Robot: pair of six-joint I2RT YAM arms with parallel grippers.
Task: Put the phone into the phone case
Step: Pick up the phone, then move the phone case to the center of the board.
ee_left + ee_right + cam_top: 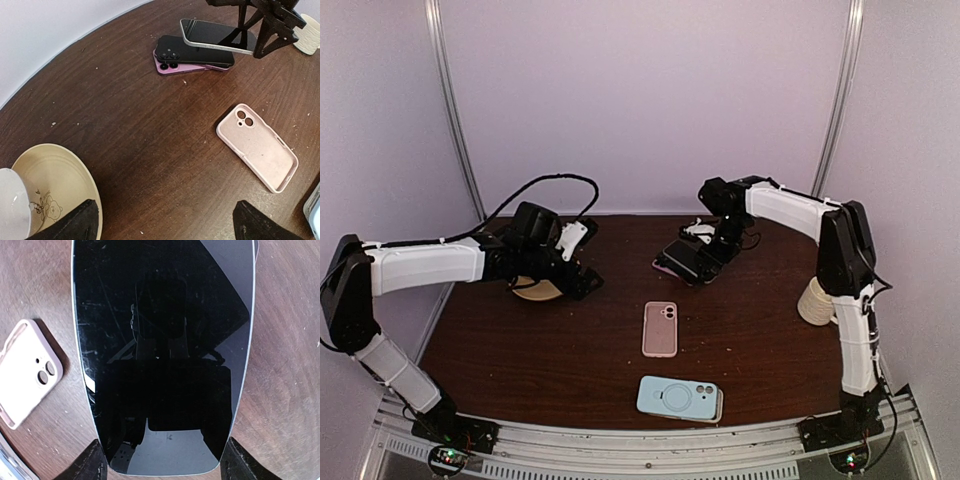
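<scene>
A black-screened phone [162, 340] with a silver rim is held across its width by my right gripper [162, 460], one finger on each long edge. The phone [215, 36] hangs tilted just above a stack of other phones at the back of the table. The pink phone case [660, 328] lies open side up at the table's middle, also the pink case [257, 147] in the left wrist view and the pink case [27, 370] to the left of the held phone. My left gripper [165, 225] stands wide open over bare wood, left of the case.
A black phone [185, 50] rests on a purple phone [167, 67] under the held one. A light blue case [680, 398] lies near the front edge. A cream bowl [55, 180] sits under my left arm. A ribbed cream cup [816, 302] stands at the right.
</scene>
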